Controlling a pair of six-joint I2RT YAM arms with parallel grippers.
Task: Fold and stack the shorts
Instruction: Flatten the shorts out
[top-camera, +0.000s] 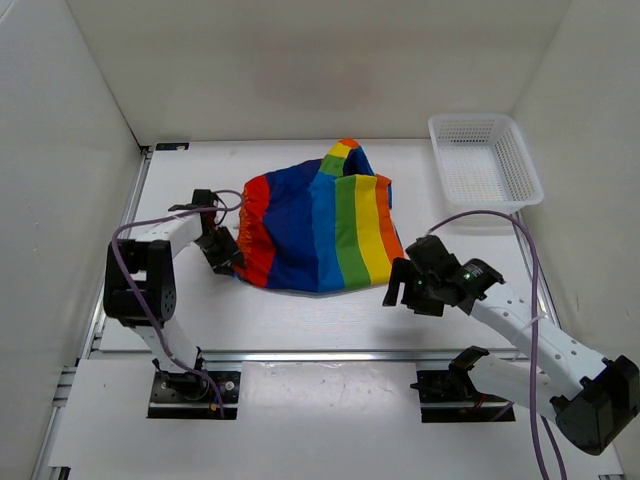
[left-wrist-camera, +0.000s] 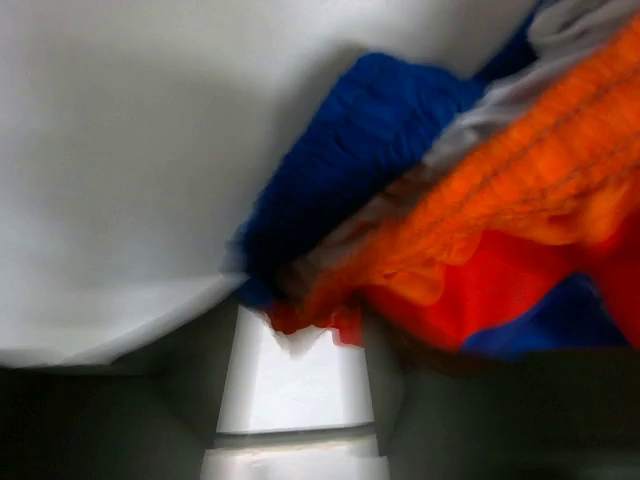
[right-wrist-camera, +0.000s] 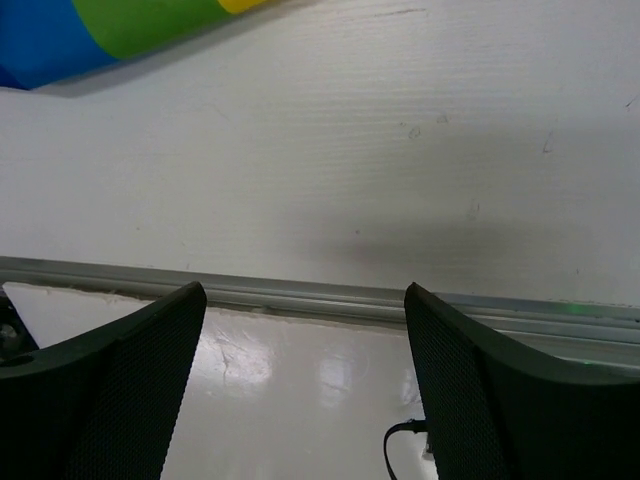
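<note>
The shorts (top-camera: 320, 225) are lying soft and floppy in the middle of the counter (top-camera: 300, 320). The left pincer (top-camera: 228, 262) is sitting apart at their bunched red edge, a good spot for pinching. The right pincer (right-wrist-camera: 305, 300) is gaping, holding nothing.

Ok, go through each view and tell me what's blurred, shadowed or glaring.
Top external: sharp, evenly lit, the shorts casting only a thin shadow. Left wrist: fabric smeared and soft, foreground dark. Right wrist: crisp, with glare on the glossy strip framed by the right gripper.
</note>
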